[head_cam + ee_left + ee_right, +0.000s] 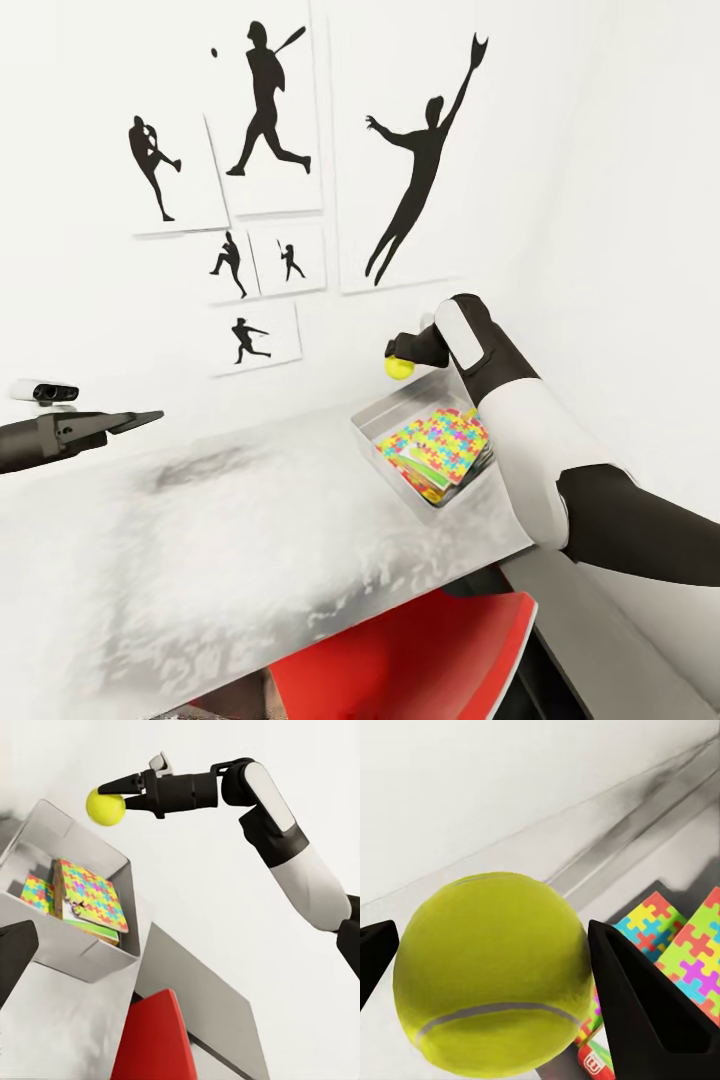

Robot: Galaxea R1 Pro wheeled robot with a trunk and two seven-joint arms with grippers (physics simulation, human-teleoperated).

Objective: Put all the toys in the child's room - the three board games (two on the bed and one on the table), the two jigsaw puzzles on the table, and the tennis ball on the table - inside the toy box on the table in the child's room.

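The tennis ball is pinched between the closed jaws of the right gripper, held above the far rim of the toy box on the desk — puzzles already lie inside. It is best carried over the box's middle and lowered before release. The left gripper appears open and empty.

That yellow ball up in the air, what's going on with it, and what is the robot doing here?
The robot's right hand is gripping a tennis ball and holding it above the far rim of an open toy box on the table. Colourful jigsaw puzzle boxes already lie inside the box. The left hand hangs over the table's other end, holding nothing. The ball has not been dropped in yet.
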